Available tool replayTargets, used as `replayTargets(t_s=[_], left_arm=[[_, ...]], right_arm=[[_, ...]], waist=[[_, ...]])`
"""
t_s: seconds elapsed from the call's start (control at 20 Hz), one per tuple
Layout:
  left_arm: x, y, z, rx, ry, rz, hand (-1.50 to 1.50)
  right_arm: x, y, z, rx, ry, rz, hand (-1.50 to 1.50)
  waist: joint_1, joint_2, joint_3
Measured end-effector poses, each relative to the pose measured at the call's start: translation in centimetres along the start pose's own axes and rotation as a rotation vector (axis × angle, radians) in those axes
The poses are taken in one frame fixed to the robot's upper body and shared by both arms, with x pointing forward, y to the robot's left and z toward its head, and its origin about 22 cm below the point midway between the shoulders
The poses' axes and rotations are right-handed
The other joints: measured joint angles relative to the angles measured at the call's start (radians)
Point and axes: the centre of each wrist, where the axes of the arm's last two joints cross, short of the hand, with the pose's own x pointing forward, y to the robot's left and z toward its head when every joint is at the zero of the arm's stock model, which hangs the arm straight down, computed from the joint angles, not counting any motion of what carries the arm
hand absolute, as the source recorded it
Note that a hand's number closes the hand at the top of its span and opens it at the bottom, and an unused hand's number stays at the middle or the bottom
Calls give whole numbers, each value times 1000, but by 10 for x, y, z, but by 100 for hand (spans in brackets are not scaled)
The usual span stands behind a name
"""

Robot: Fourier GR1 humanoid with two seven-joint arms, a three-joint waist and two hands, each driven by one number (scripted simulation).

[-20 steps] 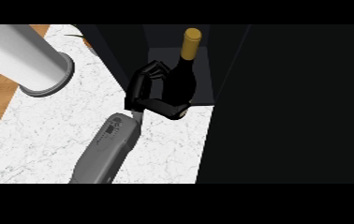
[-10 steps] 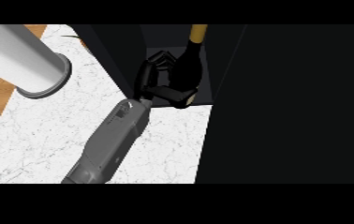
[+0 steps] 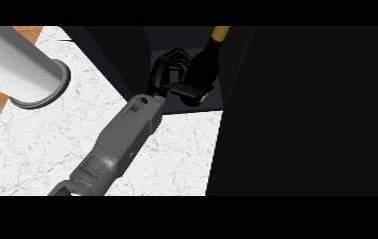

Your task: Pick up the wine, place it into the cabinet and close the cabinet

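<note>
Since the earlier frame, the robot hand (image 3: 171, 77) carries the wine bottle (image 3: 204, 63) deeper into the cabinet (image 3: 295, 108), fingers curled round it, neck pointing toward the upper frame.

You look steeply down on a white marbled counter (image 3: 170, 158). A strip of wood (image 3: 26, 33) shows at its upper left corner, beside a grey cylinder (image 3: 26, 75) lying across that side. A black panel (image 3: 303, 113) fills your right, all in shadow.
</note>
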Motion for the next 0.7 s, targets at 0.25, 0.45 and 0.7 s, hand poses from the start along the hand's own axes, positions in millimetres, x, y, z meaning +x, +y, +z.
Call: replayTargets(t_s=[0.25, 0.45, 0.7], left_arm=[[2, 4, -9, 49, 38, 24, 150], [6, 7, -16, 77, 54, 34, 150], [5, 10, -19, 123, 57, 20, 150]], right_arm=[[-2, 2, 3, 15, 3, -13, -150], [-3, 0, 4, 17, -5, -9, -150], [-4, -1, 6, 28, -7, -7, -150]], waist=[[-12, 5, 0], [-17, 9, 0], [-31, 15, 0]])
